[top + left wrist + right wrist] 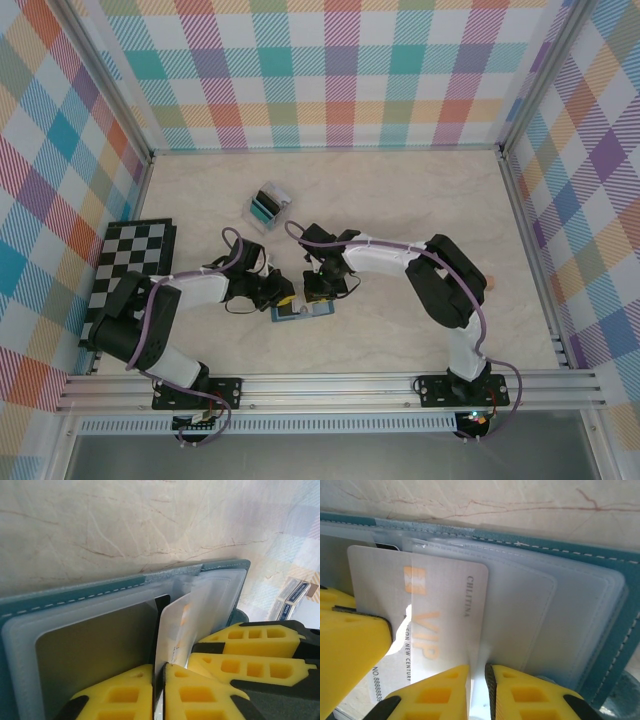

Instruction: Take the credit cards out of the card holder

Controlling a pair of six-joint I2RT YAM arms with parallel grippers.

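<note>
Card holder: lies open and flat on the tabletop, near the front edge and between the two arms. Teal cover with white stitching. The stack of clear sleeves faces up.

Left claw: at the holder's left end. In the left wrist view its yellow fingers are together, with a white card pinched edge-on between them.

Card, right wrist view: white, with orange "VIP" lettering. Its left part is bare. Its right part is under a sleeve. One yellow finger of the left claw is over the middle of the card's left edge.

Right claw: at the holder's far edge, just beside the left claw. In its own wrist view the fingers are nearly together on the thin edge of the sleeve. It is still part open around the plastic, not around the card.

Elsewhere on the tabletop:
- Small clear box with teal and black contents, behind the claws and well apart from the holder.
- Checkerboard along the left side.
</note>
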